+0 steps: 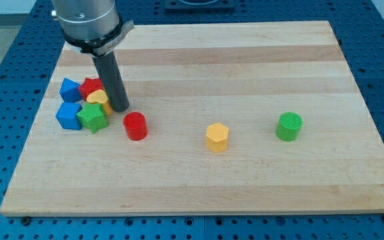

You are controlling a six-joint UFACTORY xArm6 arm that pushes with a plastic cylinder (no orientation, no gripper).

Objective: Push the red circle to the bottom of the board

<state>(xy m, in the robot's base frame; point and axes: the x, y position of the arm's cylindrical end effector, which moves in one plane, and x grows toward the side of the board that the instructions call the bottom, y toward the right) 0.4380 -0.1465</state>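
Note:
The red circle [135, 125] is a short red cylinder standing left of the board's middle. My tip [119, 107] is the lower end of the dark rod; it rests on the board just up and to the left of the red circle, a small gap apart from it. The tip sits right beside a cluster of blocks on its left, close to the yellow block [99, 99]; I cannot tell if they touch.
The cluster at the view's left holds two blue blocks [69, 89] [67, 115], a red block [91, 87], the yellow block and a green star [93, 117]. A yellow hexagon [217, 137] and a green circle [289, 126] stand to the right. The wooden board [245, 60] lies on a blue perforated table.

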